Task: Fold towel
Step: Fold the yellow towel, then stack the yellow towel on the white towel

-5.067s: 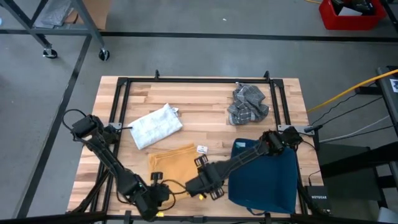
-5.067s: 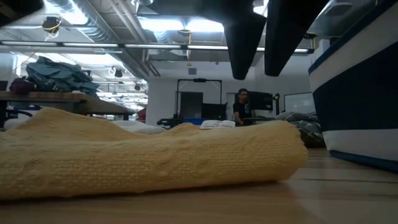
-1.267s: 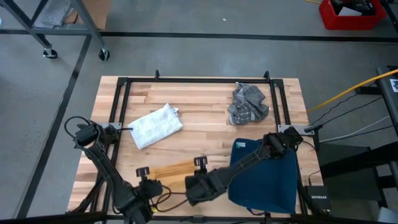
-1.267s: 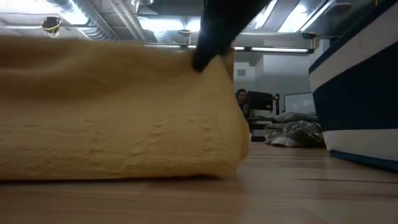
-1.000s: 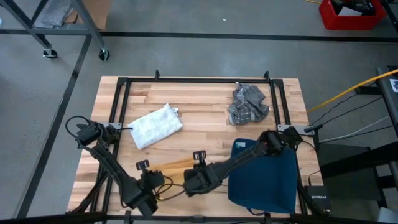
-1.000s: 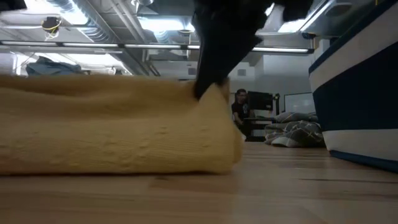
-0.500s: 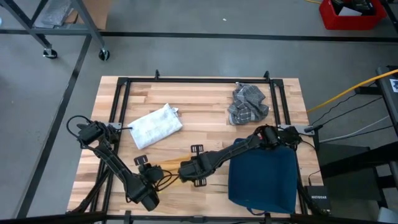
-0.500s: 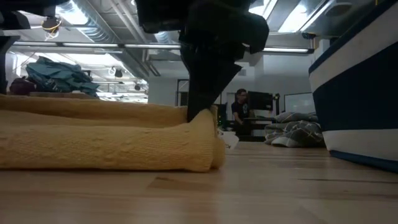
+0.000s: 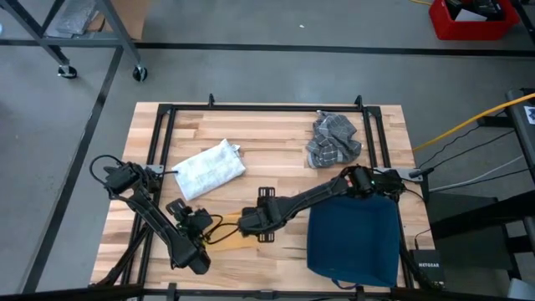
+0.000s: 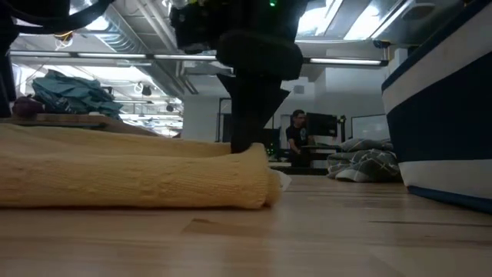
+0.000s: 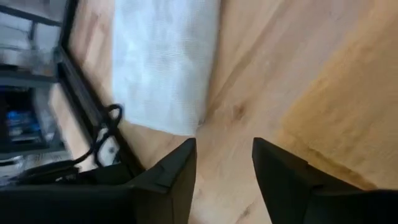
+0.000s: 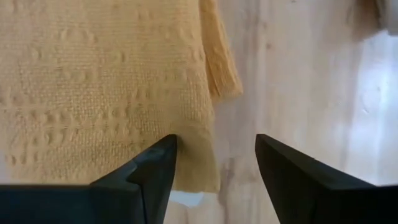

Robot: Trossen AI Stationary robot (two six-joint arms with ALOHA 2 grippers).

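While flat, yellow towel (image 9: 224, 228) lengthwise left-right

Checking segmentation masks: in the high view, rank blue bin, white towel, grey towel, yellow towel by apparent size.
1. Blue bin.
2. White towel.
3. Grey towel, crumpled, slightly smaller.
Yellow towel: mostly hidden under the arms, so it cannot be ranked.

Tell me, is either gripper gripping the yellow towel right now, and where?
Neither. Both grippers' jaws stand open: the right gripper over the towel's edge, the left gripper beside it, nothing between them.
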